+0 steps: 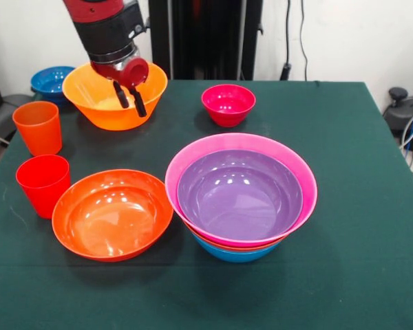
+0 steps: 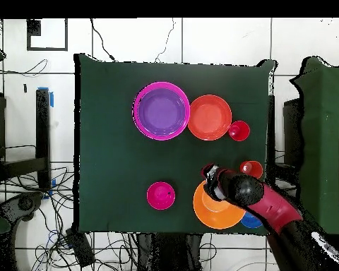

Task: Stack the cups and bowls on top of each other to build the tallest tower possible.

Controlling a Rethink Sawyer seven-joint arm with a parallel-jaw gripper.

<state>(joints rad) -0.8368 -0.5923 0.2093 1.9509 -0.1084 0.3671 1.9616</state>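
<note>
Small blue bowl (image 1: 50, 81): you find it at the table's far left corner in the front view, about 10 o'clock from the table's middle, partly behind the yellow-orange bowl
Orange cup (image 1: 38, 127): upright near your left edge, at 9 o'clock from the table's middle, ribbed, mouth up
Red cup (image 1: 43, 184): upright just at 6 o'clock of the orange cup, close beside the loose red-orange bowl
Gripper (image 1: 130, 99): you see two black fingers (image 1: 138, 103) pointing down, a wide gap between them, nothing held; they hang over the yellow-orange bowl's near rim, and whether they touch it cannot be told
Arm (image 2: 271, 205): red and black, it comes in from the top left of the front view
Yellow-orange bowl (image 1: 100, 103): mouth up at 11 o'clock from the table's middle, under the gripper
Loose red-orange bowl (image 1: 112, 214): mouth up, empty, at 7 o'clock, rim very close to the tower's pink rim
Magenta bowl (image 1: 228, 104): small, mouth up, alone at 12 o'clock, well apart from the tower
Tower (image 1: 240, 197): you see it at 5 o'clock of the middle; blue bowl (image 1: 234, 253) at the base, a red-orange rim (image 1: 217, 241) above it, then the pink bowl (image 1: 234, 142), with the purple bowl (image 1: 239, 196) nested on top
Table (image 1: 358, 206): dark green cloth
</note>
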